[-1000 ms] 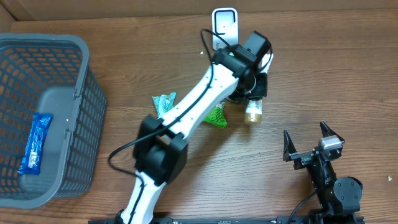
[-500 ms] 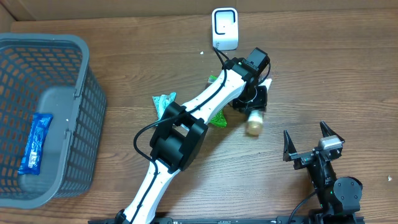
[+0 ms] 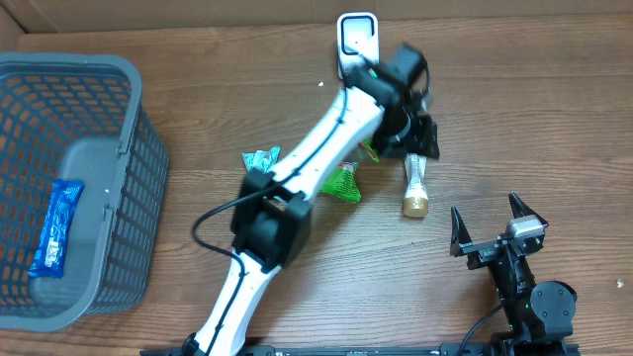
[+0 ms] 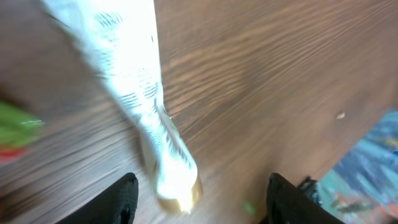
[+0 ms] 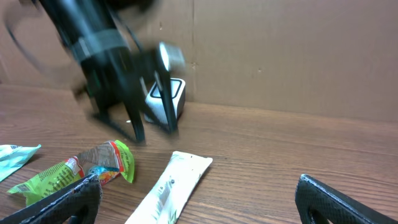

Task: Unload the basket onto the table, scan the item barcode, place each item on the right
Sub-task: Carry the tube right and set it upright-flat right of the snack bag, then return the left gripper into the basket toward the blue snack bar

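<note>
The white packet (image 3: pixel 414 186) has dropped out of the left end effector (image 3: pixel 419 138), whose jaws now stand apart just beyond it. The right end effector (image 3: pixel 485 208) is spread wide and empty. The packet lies flat on the table (image 3: pixel 554 119), printed, gold end nearest. The grey basket (image 3: pixel 69 64) holds a blue packet (image 3: pixel 54 227). The white scanner (image 3: pixel 357 40) stands farthest.

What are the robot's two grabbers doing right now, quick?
Left gripper: open, holding nothing; the white packet lies on the table under it.
Right gripper: open wide, empty.
</note>
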Robot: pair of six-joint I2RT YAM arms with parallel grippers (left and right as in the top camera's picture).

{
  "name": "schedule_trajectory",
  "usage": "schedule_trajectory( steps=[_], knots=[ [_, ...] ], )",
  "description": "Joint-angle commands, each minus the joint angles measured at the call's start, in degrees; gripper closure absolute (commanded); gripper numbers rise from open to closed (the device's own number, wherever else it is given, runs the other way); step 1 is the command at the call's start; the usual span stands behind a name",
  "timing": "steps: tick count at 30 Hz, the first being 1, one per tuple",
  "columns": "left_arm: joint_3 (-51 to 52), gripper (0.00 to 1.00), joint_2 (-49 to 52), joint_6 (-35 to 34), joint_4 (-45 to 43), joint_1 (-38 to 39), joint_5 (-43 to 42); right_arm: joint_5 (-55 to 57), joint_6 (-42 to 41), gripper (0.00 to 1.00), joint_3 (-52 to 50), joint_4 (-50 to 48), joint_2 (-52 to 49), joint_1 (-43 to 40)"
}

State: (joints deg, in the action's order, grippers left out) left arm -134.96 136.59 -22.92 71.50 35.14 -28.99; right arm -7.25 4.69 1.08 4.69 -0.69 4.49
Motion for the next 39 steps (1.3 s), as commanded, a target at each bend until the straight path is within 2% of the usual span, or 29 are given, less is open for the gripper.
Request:
schedule_trajectory(
  steps=[1,6,12,15,18,23,26,28,32,36,39],
  knots=[
    [-9.73,0.42,-8.87,5.66,4.44,-3.58,3.82,-0.15,0.04,0.0,-0.5,-0.31,0.5,-0.24],
    [-16.31,0.41,-17.22,7.56,12.13,-7.76,12.28,-0.13,0.04,0.0,-0.5,-0.31,0.52,-0.24],
    [-16.46,0.4,-29.27,7.58,21.7,-17.49,27.19,-0.15,0.04,0.0,-0.5,-0.31,0.52,-0.24],
    [-16.28,0.25,-33.35,8.24,25.31,-27.39,38.6,-0.15,0.04,0.0,-0.5,-0.31,0.5,-0.24],
    [-15.93,0.17,-34.58,11.1,25.31,-37.46,36.61,-0.15,0.04,0.0,-0.5,-0.31,0.52,-0.24],
    [-14.91,0.17,-34.51,13.29,25.29,-55.52,26.32,-0.15,0.04,0.0,-0.5,-0.31,0.5,-0.24],
    [-13.53,0.11,-34.47,13.27,25.29,-62.49,28.22,-0.15,0.07,0.0,-0.5,-0.31,0.5,-0.24],
    [-12.46,0.09,-34.12,13.35,25.29,-66.55,32.76,-0.15,0.04,0.0,-0.5,-0.31,0.5,-0.24],
    [-9.55,0.1,-32.79,13.51,24.52,-71.32,34.47,-0.13,0.04,0.0,-0.5,-0.31,0.52,-0.24],
    [-3.52,0.15,-31.15,15.78,22.21,-72.15,35.39,-0.15,0.04,0.0,-0.5,-0.31,0.5,-0.24],
    [3.19,0.07,-30.51,16.65,21.03,-71.8,38.03,-0.15,0.04,0.0,-0.5,-0.31,0.5,-0.24]
  ],
)
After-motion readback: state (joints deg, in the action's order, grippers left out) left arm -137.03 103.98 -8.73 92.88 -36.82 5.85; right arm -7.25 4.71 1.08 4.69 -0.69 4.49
